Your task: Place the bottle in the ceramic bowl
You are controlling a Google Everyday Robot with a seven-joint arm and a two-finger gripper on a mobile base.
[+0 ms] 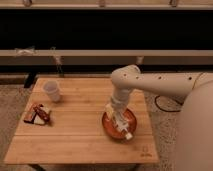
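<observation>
The orange-brown ceramic bowl (110, 129) sits on the right part of the wooden table (80, 120). My gripper (119, 120) hangs straight over the bowl, low above its rim. A pale finger sits tilted at the gripper's tip, its lower end near the bowl's front right rim. I cannot tell where the bottle is.
A white cup (52, 90) stands at the table's back left. Dark red-brown and white packets (37, 114) lie near the left edge. A dark cable (162, 104) runs on the floor to the right of the table.
</observation>
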